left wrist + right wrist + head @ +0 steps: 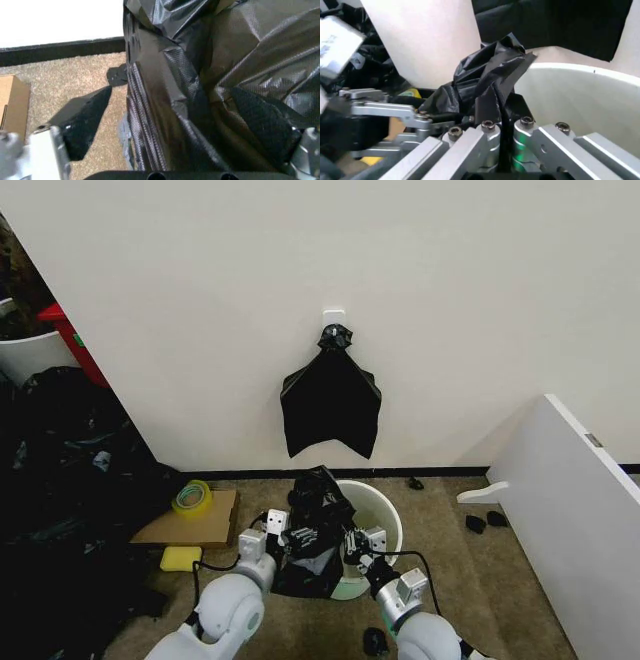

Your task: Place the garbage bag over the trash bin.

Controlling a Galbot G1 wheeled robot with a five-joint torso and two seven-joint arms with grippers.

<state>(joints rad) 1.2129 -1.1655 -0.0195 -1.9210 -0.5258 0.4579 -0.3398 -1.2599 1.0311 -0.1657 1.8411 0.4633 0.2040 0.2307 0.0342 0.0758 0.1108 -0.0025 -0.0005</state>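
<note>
Both grippers are seen low in the head view, at about 6 o'clock. By the right gripper (pixel 352 542) an edge of the garbage bag (pixel 312 530) is pinched, the fingers (pixel 487 144) being clamped together on a fold of black plastic at the near rim of the trash bin (pixel 385 515). By the left gripper (pixel 276 532) the bag is met at its 9 o'clock side; in the left wrist view its fingers (pixel 82 120) are spread wide, one out over the carpet and the other against the crinkled plastic, and the bag is not yet gripped. The bag is bunched over the bin's 9 o'clock rim and drapes down its outer side, the rest of the mouth left uncovered. Toward 10 o'clock a yellow tape roll (pixel 192 497) lies on a cardboard sheet (pixel 195 525). Farther off, at 12 o'clock, a knotted bunch of black bags (pixel 331 402) hangs on the wall (pixel 300 270)
</note>
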